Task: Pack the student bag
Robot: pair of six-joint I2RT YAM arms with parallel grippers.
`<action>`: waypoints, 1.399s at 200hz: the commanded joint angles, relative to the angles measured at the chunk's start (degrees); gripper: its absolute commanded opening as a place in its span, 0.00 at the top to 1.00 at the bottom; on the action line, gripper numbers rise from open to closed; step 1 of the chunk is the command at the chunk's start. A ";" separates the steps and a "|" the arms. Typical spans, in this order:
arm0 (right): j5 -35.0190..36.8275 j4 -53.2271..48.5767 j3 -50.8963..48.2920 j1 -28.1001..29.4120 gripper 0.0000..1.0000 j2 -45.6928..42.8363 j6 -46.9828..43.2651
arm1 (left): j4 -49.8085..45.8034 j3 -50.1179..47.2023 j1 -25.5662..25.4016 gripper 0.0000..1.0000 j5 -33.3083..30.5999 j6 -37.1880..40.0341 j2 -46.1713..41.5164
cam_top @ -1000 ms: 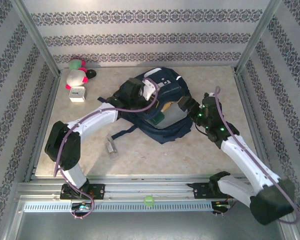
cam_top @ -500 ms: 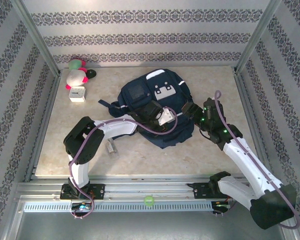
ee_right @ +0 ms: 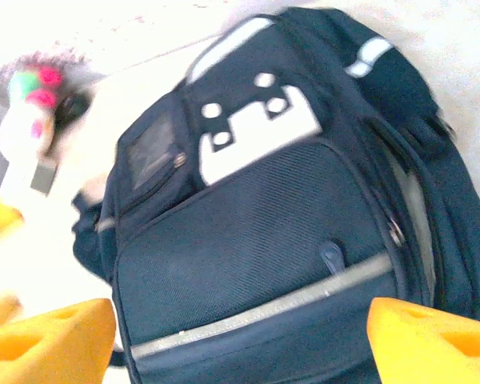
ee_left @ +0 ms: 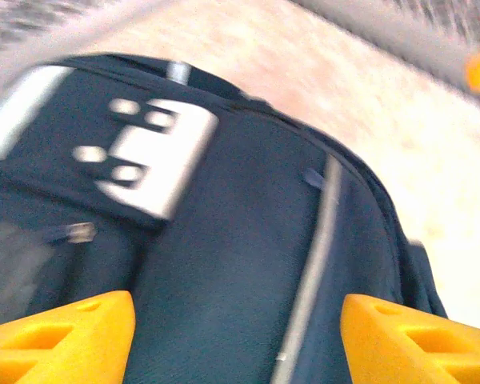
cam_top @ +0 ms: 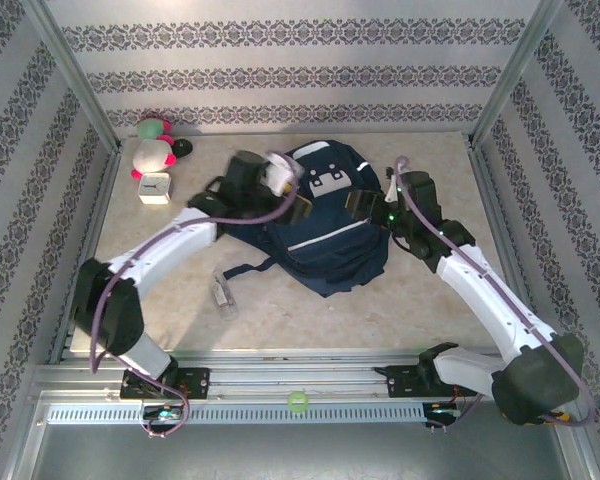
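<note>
The student bag (cam_top: 330, 250), navy with a thin white stripe and grey-white buckle patches, lies flat in the middle of the table with its front side up. My left gripper (cam_top: 298, 203) hovers over the bag's back-left part. In the left wrist view its yellow fingers (ee_left: 56, 340) stand wide apart above the blue fabric (ee_left: 224, 264), open and holding nothing. My right gripper (cam_top: 363, 203) is at the bag's right side. In the right wrist view the right gripper (ee_right: 240, 340) is open above the bag's front pocket (ee_right: 248, 232), with nothing between its fingers.
A pink and white plush toy (cam_top: 155, 145) and a small white cube (cam_top: 154, 187) sit at the back left. A clear bottle (cam_top: 221, 293) lies on the table near the left arm. A green ball (cam_top: 298, 402) rests on the front rail. Metal frame posts border the table.
The left arm swung from the bag's near side to its back left and its gripper opened. The bag's opening, seen a second ago, no longer shows. The right gripper moved toward the back.
</note>
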 commanded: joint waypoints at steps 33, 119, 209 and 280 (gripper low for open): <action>-6.24 -8.76 6.56 12.71 0.24 7.80 -49.75 | -2.44 -10.22 10.17 0.31 -0.31 -18.14 -3.81; 6.76 -8.57 -1.88 21.91 0.30 23.00 -78.20 | -0.35 -13.32 14.59 0.33 2.37 -23.00 2.65; 9.95 -2.29 -5.77 22.10 1.00 15.01 -83.77 | 1.77 -14.63 14.61 0.34 4.79 -13.38 0.84; -0.93 -5.46 -7.72 14.43 1.00 -0.95 -94.10 | 22.31 -22.43 13.59 0.36 19.84 -10.16 -0.64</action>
